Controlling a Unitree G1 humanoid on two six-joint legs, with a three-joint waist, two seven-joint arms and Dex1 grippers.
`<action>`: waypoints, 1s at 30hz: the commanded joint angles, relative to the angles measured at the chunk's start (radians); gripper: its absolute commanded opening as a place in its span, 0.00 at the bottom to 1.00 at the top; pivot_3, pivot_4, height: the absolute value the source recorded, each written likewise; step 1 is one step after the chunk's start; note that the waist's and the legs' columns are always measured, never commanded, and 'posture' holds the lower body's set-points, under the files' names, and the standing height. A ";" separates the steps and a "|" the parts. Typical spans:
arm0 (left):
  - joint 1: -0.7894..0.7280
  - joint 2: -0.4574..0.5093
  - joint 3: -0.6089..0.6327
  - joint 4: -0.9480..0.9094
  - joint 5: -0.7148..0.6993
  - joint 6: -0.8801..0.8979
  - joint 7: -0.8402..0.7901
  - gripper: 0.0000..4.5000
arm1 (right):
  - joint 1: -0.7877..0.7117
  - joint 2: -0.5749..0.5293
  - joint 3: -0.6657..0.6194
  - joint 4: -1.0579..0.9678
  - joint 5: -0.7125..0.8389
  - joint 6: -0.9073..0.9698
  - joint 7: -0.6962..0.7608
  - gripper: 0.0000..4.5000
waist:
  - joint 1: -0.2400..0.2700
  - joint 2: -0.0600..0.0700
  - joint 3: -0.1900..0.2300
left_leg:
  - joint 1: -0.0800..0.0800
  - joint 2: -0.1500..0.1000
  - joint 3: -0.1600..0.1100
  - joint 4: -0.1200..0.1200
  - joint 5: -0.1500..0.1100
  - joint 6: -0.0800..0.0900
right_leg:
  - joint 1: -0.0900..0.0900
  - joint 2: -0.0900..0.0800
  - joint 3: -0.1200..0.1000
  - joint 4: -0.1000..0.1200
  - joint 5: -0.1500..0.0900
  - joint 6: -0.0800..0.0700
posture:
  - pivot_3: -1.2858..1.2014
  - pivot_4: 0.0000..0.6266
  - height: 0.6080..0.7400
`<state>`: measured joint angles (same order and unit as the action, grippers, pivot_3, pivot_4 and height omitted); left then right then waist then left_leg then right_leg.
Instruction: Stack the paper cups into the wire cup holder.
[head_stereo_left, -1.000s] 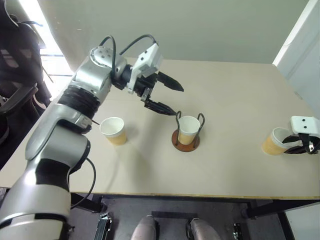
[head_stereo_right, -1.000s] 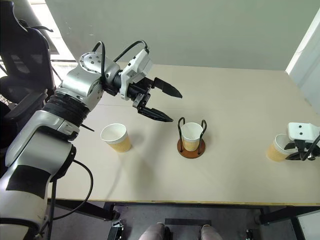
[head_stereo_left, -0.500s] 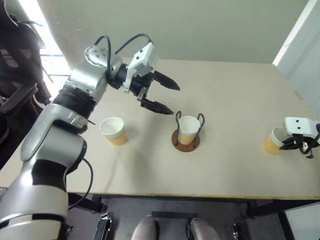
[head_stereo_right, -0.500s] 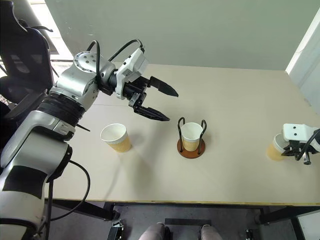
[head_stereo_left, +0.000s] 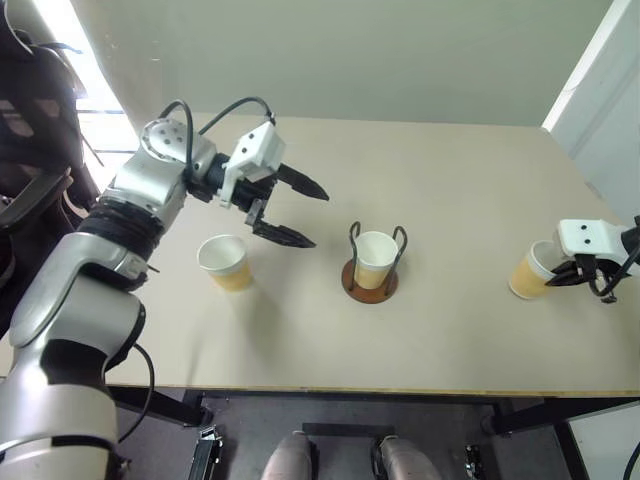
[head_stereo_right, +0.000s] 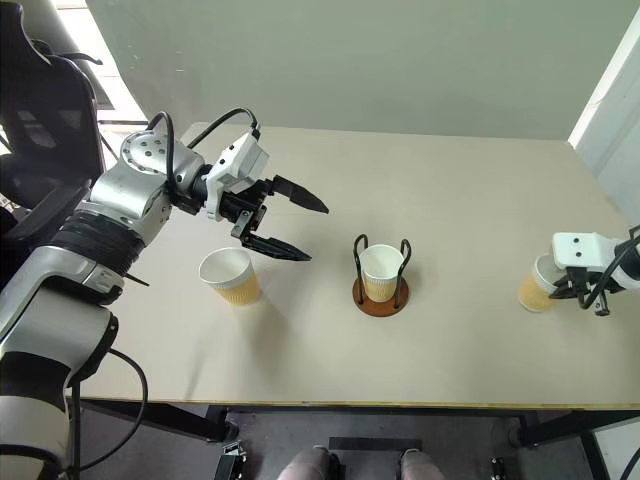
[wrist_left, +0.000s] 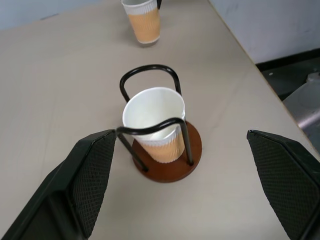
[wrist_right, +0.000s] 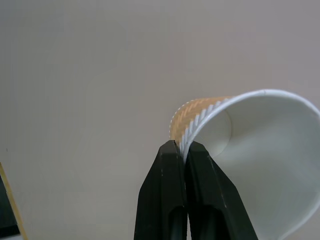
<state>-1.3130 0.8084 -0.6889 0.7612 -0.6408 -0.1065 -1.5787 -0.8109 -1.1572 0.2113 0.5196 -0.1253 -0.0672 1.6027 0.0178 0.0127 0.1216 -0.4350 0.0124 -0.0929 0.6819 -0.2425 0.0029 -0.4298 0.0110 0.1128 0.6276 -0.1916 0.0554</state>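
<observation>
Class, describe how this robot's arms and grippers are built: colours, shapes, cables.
The left arm has rounded silver-grey shells with black ribbed joints and looping black cables. The left gripper has a white housing and two black pointed fingers with mesh-textured pads. The right gripper has a matching white block and black fingers.

I see matt, ribbed tan paper on the paper cups (head_stereo_left: 225, 263), smooth white inside. The wire cup holder (wrist_left: 162, 155) has thin black metal loops on a satiny reddish-brown disc. My left claw's fingers (wrist_left: 92, 175) are matt black, cross-hatched. The counter (head_stereo_left: 450, 200) is smooth matt beige.
</observation>
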 joint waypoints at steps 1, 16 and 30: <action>-0.022 0.013 0.014 0.034 0.012 -0.033 -0.036 1.00 | -0.030 -0.030 0.005 -0.122 0.075 0.066 0.012 0.01 | -0.001 0.000 0.000 | 0.000 0.000 0.000 0.000 0.000 0.000 | 0.000 0.000 0.000 0.000 0.000 0.000 | 0.52 0.24 1.00; 0.023 0.036 -0.007 0.074 0.027 -0.103 -0.036 1.00 | -0.272 -0.006 0.133 -0.305 0.167 0.175 0.012 0.01 | -0.002 0.000 0.000 | -0.002 0.000 0.000 -0.002 0.000 0.000 | -0.003 0.000 -0.001 0.000 -0.001 -0.002 | 0.52 0.24 1.00; 0.008 0.008 -0.039 0.121 0.046 -0.129 -0.036 1.00 | -0.375 0.094 0.162 -0.430 0.214 0.320 0.012 0.01 | -0.004 0.000 0.000 | -0.003 0.000 -0.001 -0.004 0.000 -0.001 | -0.007 0.000 -0.001 0.001 -0.003 -0.004 | 0.52 0.24 1.00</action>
<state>-1.2841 0.8148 -0.7302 0.8844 -0.5893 -0.2220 -1.5788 -1.1505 -1.0667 0.3789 0.1247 0.0741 0.2332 1.6106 0.0135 0.0129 0.1217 -0.4379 0.0126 -0.0935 0.6775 -0.2423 0.0020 -0.4369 0.0111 0.1119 0.6284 -0.1942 0.0510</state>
